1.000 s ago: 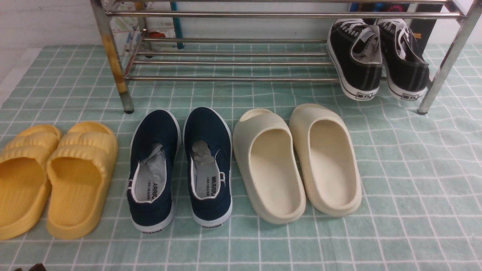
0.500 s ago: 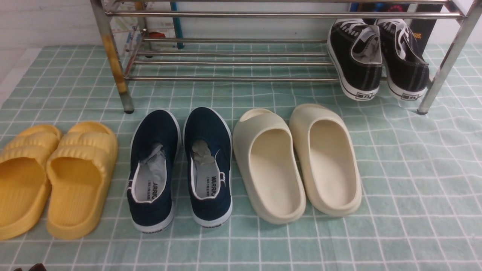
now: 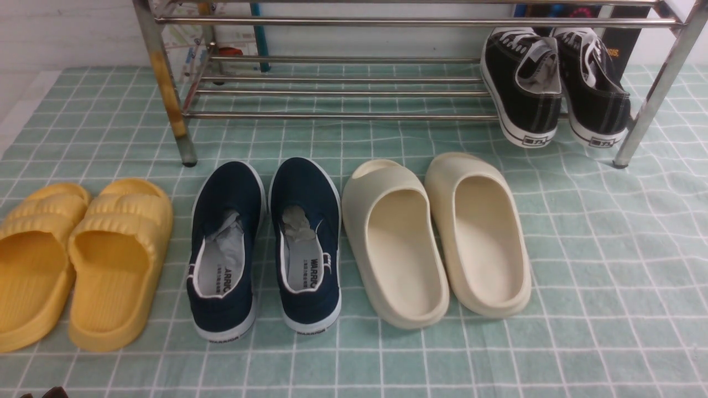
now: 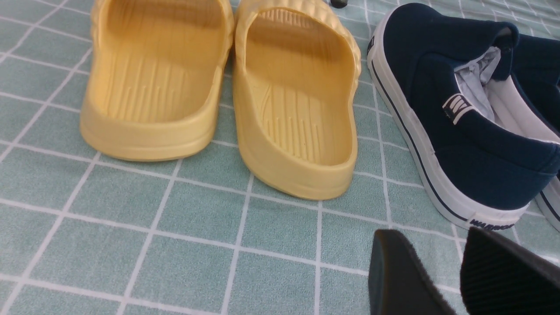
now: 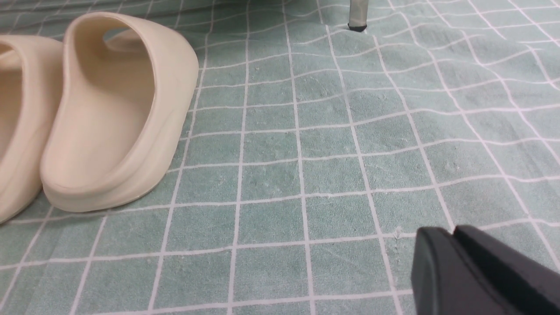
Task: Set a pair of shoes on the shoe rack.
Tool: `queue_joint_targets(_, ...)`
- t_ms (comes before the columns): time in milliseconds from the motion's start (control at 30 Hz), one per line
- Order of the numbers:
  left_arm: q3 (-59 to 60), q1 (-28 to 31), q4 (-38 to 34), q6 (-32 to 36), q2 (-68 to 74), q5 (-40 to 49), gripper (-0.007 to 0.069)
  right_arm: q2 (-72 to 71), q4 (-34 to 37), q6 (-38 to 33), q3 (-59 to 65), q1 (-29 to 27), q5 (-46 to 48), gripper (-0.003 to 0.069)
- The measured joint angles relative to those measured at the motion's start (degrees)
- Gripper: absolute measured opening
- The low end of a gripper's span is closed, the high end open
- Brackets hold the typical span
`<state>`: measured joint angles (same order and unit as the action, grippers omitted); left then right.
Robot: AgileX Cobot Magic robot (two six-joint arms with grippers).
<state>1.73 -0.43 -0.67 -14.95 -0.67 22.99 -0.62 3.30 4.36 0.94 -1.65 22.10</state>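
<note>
Black sneakers (image 3: pixel 555 87) unmoved on rack (image 3: pixel 343 115); nothing changed.

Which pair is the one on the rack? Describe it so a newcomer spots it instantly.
Find the chrome shoe rack at the back of the green checked cloth. At its right end, on the lowest bars, sit the black sneakers, heels facing the camera. Only they have white laces; the other pairs lie on the cloth.

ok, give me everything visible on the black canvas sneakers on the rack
The pair of black canvas low-top sneakers has white laces, white soles, grey lining and white stitching. A small logo tab marks each heel. They sit side by side at the right end of the chrome-steel shoe rack, on its lower bars, toes pointing away, heels overhanging the front bar, close together. No gripper is near them.
</note>
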Motion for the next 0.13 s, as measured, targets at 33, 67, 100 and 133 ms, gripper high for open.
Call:
queue_joint_targets(33,0.00,0.00,0.00,0.00,0.00,0.00,0.0239,0.00,0.00,0.00,0.00,0.00,0.00,0.0081)
queue_joint_targets(67,0.00,0.00,0.00,0.00,0.00,0.00,0.0239,0.00,0.00,0.00,0.00,0.00,0.00,0.0082)
queue_joint_targets(100,0.00,0.00,0.00,0.00,0.00,0.00,0.0239,0.00,0.00,0.00,0.00,0.00,0.00,0.0083)
queue_joint_targets(133,0.00,0.00,0.00,0.00,0.00,0.00,0.0239,0.00,0.00,0.00,0.00,0.00,0.00,0.0084)
